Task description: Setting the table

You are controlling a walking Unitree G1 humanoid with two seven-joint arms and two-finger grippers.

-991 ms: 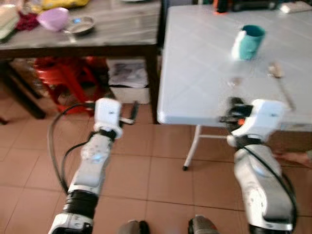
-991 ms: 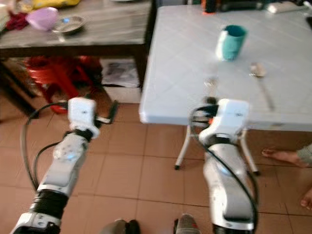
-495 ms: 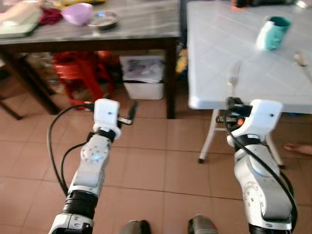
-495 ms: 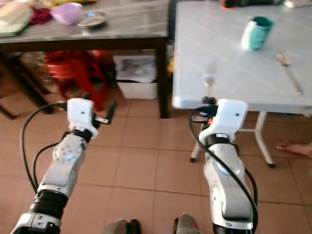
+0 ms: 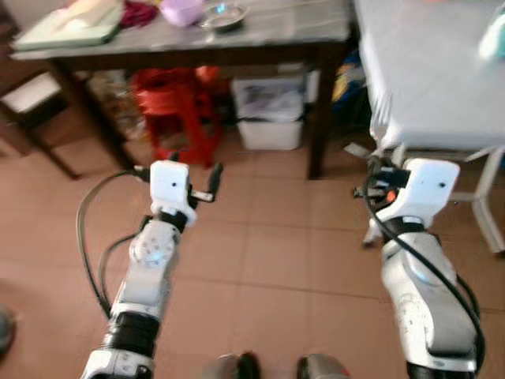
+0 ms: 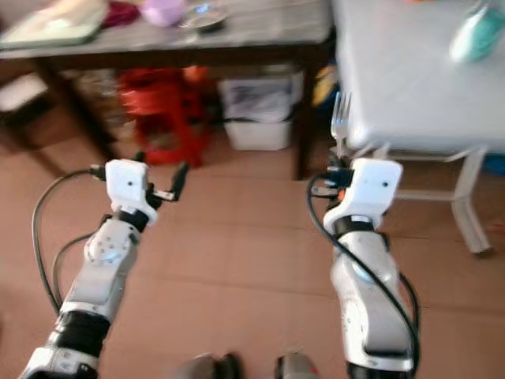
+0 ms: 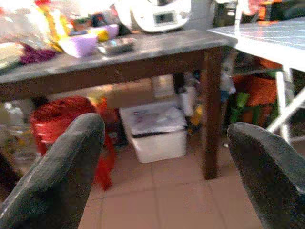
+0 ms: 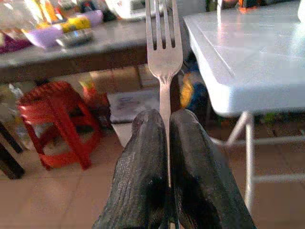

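My right gripper point(image 8: 164, 117) is shut on the handle of a silver fork point(image 8: 163, 47), which lies about level with its tines forward. In the head views the fork point(image 6: 341, 110) shows in front of the near corner of the white folding table point(image 5: 426, 71), and the gripper hangs over the floor just short of that edge. A teal mug point(image 6: 477, 35) stands far back on that table. My left gripper point(image 7: 164, 167) is open with nothing between its fingers point(image 7: 62, 176), held over the tiled floor to the left.
A dark wooden table point(image 5: 260, 35) to the left of the white one carries a purple bowl point(image 5: 183, 9), a metal bowl point(image 5: 223, 16) and a tray point(image 5: 67, 24). Under it stand a red stool point(image 5: 173, 103) and a white bin point(image 5: 272, 118). Brown floor tiles lie ahead.
The whole picture has shifted: the white table has slid to the right and the dark table has come to the centre. Both arms keep their pose, with the fork still held.
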